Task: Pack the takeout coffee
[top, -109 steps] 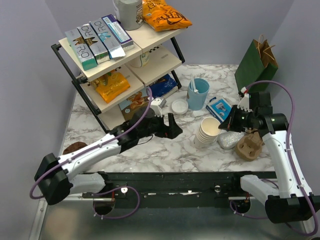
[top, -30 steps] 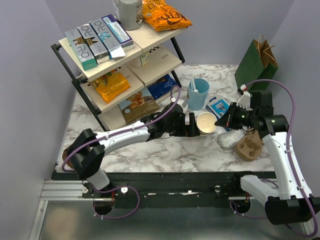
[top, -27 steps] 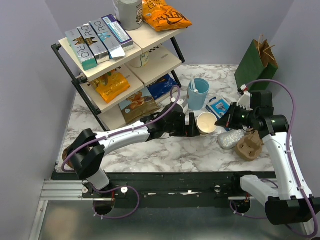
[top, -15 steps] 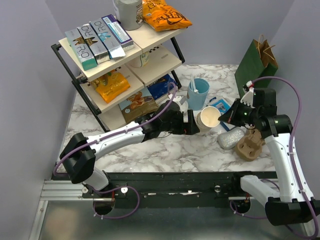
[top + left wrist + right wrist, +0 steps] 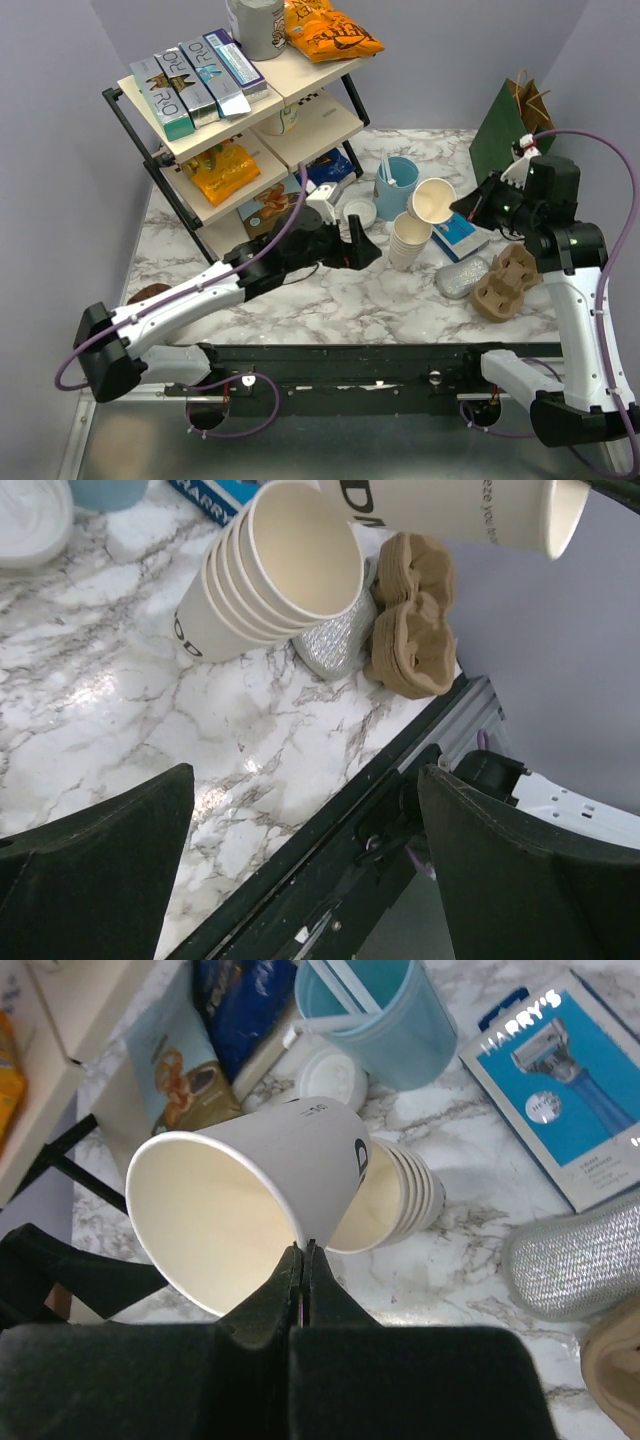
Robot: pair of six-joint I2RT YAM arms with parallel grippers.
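Where the single cream cup (image 5: 432,200) is: in the air, right of centre in the top view, above and just right of the cup stack (image 5: 407,242); tilted, its lidless mouth facing up.
Right gripper (image 5: 303,1250): clenched on the single cream cup's rim, one finger inside the mouth and one outside.
Left gripper (image 5: 365,243): released, jaws spread wide, well above the bench (image 5: 330,300), just left of the cup stack.
Cup stack: lidless cream cups nested together, upright, base on the bench; clear of the held cup in the left wrist view.
White lid (image 5: 359,212): flat on the bench, just left of the blue cup (image 5: 397,187), apart from the held cup.
Blue cup: upright, white sticks inside.
Lower right of the top view: razor pack (image 5: 458,232), silver pouch (image 5: 462,279) and brown cup carrier (image 5: 505,281), all on the bench.
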